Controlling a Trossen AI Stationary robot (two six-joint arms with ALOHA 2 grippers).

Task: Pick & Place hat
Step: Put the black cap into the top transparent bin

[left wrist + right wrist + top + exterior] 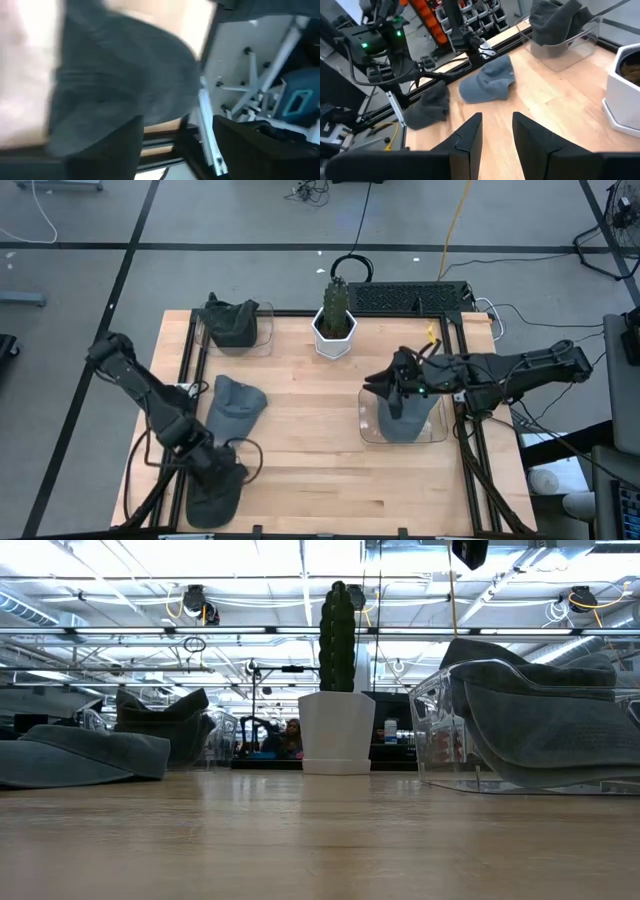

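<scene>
With hat (213,498) at bench (300,430) near edge: pick step.
Left gripper (222,470) over it, grip unclear; right gripper (496,131) parted, empty. Next: secure, lift.

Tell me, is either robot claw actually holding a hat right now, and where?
The right gripper is open and empty. The left gripper is down at a gray hat by the table's front edge; a grip cannot be told.

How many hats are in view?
4: one in the back-left bin, one loose left of centre, one under the left gripper at the front-left edge, one in the right bin. More may be hidden.
</scene>
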